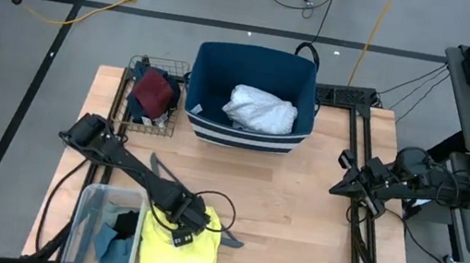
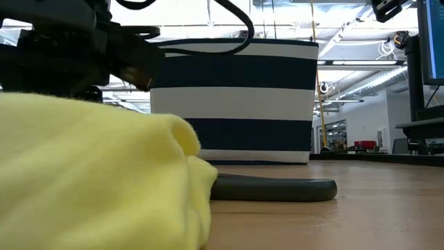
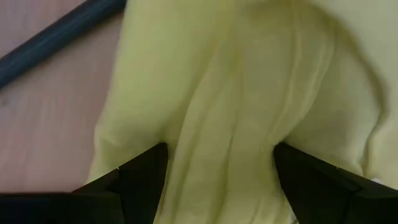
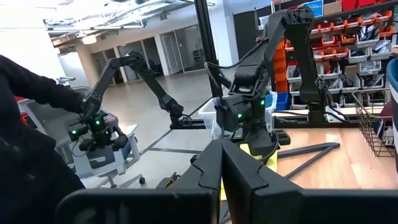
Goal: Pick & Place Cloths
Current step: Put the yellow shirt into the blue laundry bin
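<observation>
A yellow T-shirt lies crumpled on the table near its front edge. It also fills the left of the low view. My left gripper is open and down over the shirt's far part, one finger on each side of a ridge of folds. My right gripper is shut and empty, waiting at the table's right edge. A white shirt lies in the navy striped basket. My left gripper comes at the yellow T-shirt from above, pointing down. Its two open fingertips rest on the cloth on either side of a raised bunch of several folds. The shirt lies on the table, slack.
A thin grey hanger lies on the table beside the shirt and shows in the low view. A wire basket holds a maroon piece. A clear bin at the front left holds black and grey-blue pieces.
</observation>
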